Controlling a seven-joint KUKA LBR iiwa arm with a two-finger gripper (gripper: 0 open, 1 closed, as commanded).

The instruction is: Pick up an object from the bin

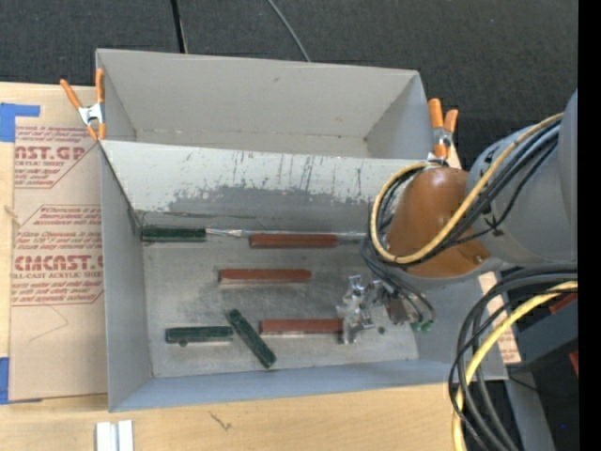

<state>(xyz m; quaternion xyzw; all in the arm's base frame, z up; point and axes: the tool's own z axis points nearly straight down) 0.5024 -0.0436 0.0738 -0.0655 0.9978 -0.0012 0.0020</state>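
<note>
Red-brown bar (299, 327), the nearest of three such bars to the front wall of the grey bin (254, 92), lay level on the floor, and we saw the gripper (354, 315) low at its right end. Whether the gripper was open or closed we could not tell. Just left of that bar lay a tilted dark green bar (252, 337), with a level green bar (198, 334) beside it. Farther back lay a middle red-brown bar (264, 275), a rear red-brown bar (292, 241) and a rear green bar (173, 235).

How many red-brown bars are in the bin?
3: back-wall bar, middle bar, front bar with its right end by the gripper. The arm could hide others.
</note>
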